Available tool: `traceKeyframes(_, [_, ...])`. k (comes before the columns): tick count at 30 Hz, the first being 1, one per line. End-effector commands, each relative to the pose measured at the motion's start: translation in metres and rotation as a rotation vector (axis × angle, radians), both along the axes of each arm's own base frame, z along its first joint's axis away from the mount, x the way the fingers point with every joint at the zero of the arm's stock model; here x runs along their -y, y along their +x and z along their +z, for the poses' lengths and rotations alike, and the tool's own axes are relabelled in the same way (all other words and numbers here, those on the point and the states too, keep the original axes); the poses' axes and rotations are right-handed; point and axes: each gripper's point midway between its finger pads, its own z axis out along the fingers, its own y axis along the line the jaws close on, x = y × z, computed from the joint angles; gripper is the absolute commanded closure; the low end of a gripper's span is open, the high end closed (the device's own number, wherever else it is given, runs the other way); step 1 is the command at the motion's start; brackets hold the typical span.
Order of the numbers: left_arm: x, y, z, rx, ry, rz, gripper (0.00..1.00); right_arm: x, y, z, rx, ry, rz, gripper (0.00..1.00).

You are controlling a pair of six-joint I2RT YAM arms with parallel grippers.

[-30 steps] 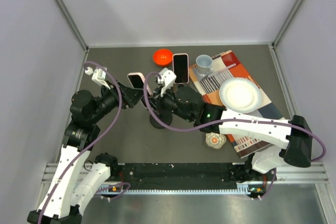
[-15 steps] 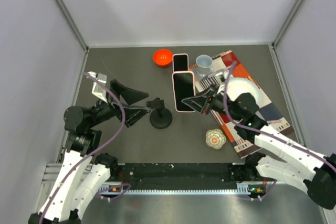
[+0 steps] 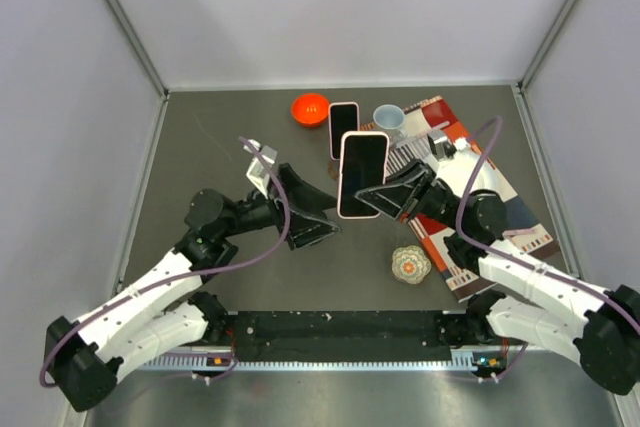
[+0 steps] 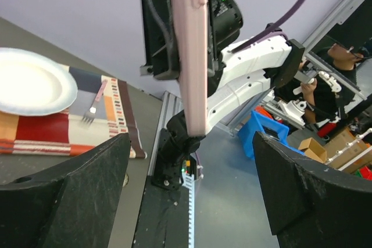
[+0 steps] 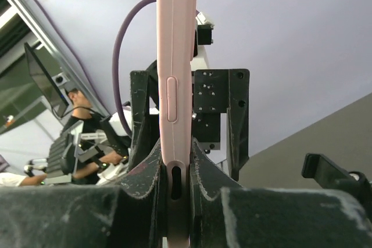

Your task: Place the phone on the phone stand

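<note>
Phone [image 3: 362,172], screen up, long axis toward the worktop's far edge, pinched by right gripper [image 3: 372,203]; spread left gripper [image 3: 318,214] has moved closer.

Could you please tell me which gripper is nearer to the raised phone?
Right. The right gripper is shut on the phone's bottom end. The left gripper is open just to the phone's left, facing it without touching.

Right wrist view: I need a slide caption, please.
Right claw shut on a pink phone, seen edge-on.
</note>
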Motion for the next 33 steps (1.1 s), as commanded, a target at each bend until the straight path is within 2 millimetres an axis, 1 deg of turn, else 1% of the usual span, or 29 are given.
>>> traceKeyframes(1, [0.014, -0.005, 0.029, 0.109, -0.109, -0.008, 0.12, 0.014, -0.017, 0.036, 0.069, 0.169, 0.066, 1.00])
traceKeyframes(2, [0.021, -0.004, 0.024, 0.093, -0.091, -0.017, 0.16, 0.015, -0.017, 0.037, 0.071, 0.180, 0.068, 1.00])
traceKeyframes(3, [0.022, -0.001, 0.025, 0.101, -0.090, -0.004, 0.18, 0.015, -0.018, 0.035, 0.065, 0.184, 0.070, 1.00])
traceKeyframes(4, [0.024, 0.002, 0.025, 0.094, -0.094, 0.013, 0.20, 0.016, -0.018, 0.035, 0.062, 0.187, 0.068, 1.00])
traceKeyframes(5, [0.025, 0.004, 0.024, 0.090, -0.095, 0.019, 0.24, 0.017, -0.018, 0.034, 0.059, 0.190, 0.064, 1.00])
traceKeyframes(6, [0.024, 0.005, 0.025, 0.091, -0.102, 0.025, 0.26, 0.015, -0.015, 0.028, 0.048, 0.175, 0.054, 1.00])
traceKeyframes(8, [0.027, 0.009, 0.025, 0.078, -0.105, 0.036, 0.30, 0.017, -0.014, 0.027, 0.041, 0.182, 0.036, 1.00])
traceKeyframes(9, [0.027, 0.010, 0.027, 0.075, -0.112, 0.037, 0.33, 0.018, -0.015, 0.024, 0.038, 0.182, 0.036, 1.00])
traceKeyframes(12, [0.030, 0.011, 0.029, 0.060, -0.120, 0.030, 0.38, 0.016, -0.016, 0.020, 0.045, 0.178, 0.032, 1.00])
traceKeyframes(15, [0.033, 0.012, 0.033, 0.043, -0.143, 0.017, 0.41, 0.014, -0.015, 0.017, 0.035, 0.173, 0.021, 1.00])
traceKeyframes(16, [0.033, 0.010, 0.038, 0.059, -0.163, 0.003, 0.47, 0.013, -0.014, 0.016, 0.033, 0.174, 0.018, 1.00])
traceKeyframes(18, [0.036, 0.006, 0.039, 0.057, -0.167, -0.032, 0.54, 0.014, -0.015, 0.017, 0.034, 0.183, 0.018, 1.00])
traceKeyframes(19, [0.036, 0.004, 0.041, 0.061, -0.170, -0.036, 0.65, 0.014, -0.015, 0.017, 0.029, 0.187, 0.016, 1.00])
traceKeyframes(21, [0.037, 0.005, 0.040, 0.064, -0.155, -0.033, 0.75, 0.014, -0.016, 0.017, 0.027, 0.185, 0.014, 1.00])
traceKeyframes(22, [0.037, 0.005, 0.039, 0.065, -0.149, -0.031, 0.88, 0.013, -0.015, 0.016, 0.024, 0.178, 0.012, 1.00])
traceKeyframes(24, [0.037, 0.005, 0.035, 0.073, -0.125, -0.021, 0.99, 0.011, -0.014, 0.012, 0.009, 0.158, 0.007, 1.00])
traceKeyframes(25, [0.036, 0.008, 0.035, 0.077, -0.115, 0.001, 1.00, 0.012, -0.014, 0.012, 0.007, 0.148, 0.004, 1.00])
traceKeyframes(26, [0.033, 0.009, 0.034, 0.113, -0.090, 0.028, 1.00, 0.007, -0.008, 0.000, -0.041, 0.092, -0.008, 0.90])
traceKeyframes(27, [0.034, 0.013, 0.023, 0.095, -0.028, 0.043, 1.00, 0.005, -0.007, -0.002, -0.018, 0.058, -0.033, 0.80])
traceKeyframes(28, [0.032, 0.015, 0.018, 0.099, 0.006, 0.064, 1.00, 0.008, -0.013, -0.001, 0.012, 0.030, -0.032, 0.69])
traceKeyframes(29, [0.027, 0.015, 0.018, 0.157, 0.028, 0.087, 1.00, 0.006, -0.011, -0.009, 0.014, -0.030, -0.044, 0.51])
traceKeyframes(30, [0.026, 0.015, 0.009, 0.145, 0.076, 0.096, 1.00, 0.000, -0.002, -0.026, 0.018, -0.164, -0.083, 0.46])
traceKeyframes(31, [0.022, 0.015, 0.006, 0.159, 0.096, 0.108, 1.00, 0.003, 0.001, -0.035, 0.024, -0.240, -0.107, 0.39])
traceKeyframes(32, [0.015, 0.012, 0.008, 0.215, 0.116, 0.121, 1.00, 0.008, 0.002, -0.037, 0.042, -0.294, -0.137, 0.25])
traceKeyframes(33, [0.012, 0.009, 0.006, 0.228, 0.140, 0.116, 1.00, 0.012, 0.006, -0.054, 0.047, -0.440, -0.162, 0.22])
